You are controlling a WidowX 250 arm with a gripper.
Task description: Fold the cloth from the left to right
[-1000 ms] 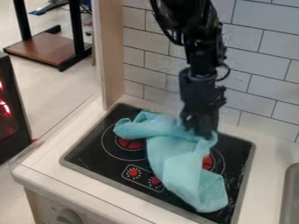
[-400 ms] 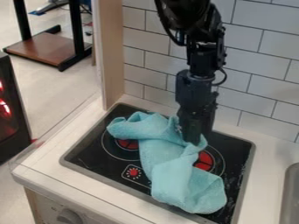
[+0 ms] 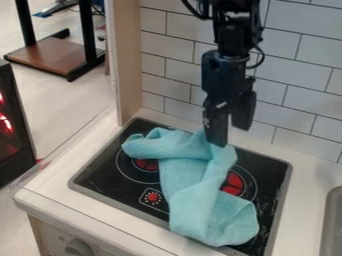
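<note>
At the back of the stovetop (image 3: 110, 172), end effector (image 3: 230, 134), fingers parted, gripping nothing, one tip at the turquoise cloth (image 3: 194, 195)

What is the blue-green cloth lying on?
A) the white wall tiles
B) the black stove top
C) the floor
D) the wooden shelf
B: the cloth lies bunched across the black stove top, partly covering a red burner.
</note>
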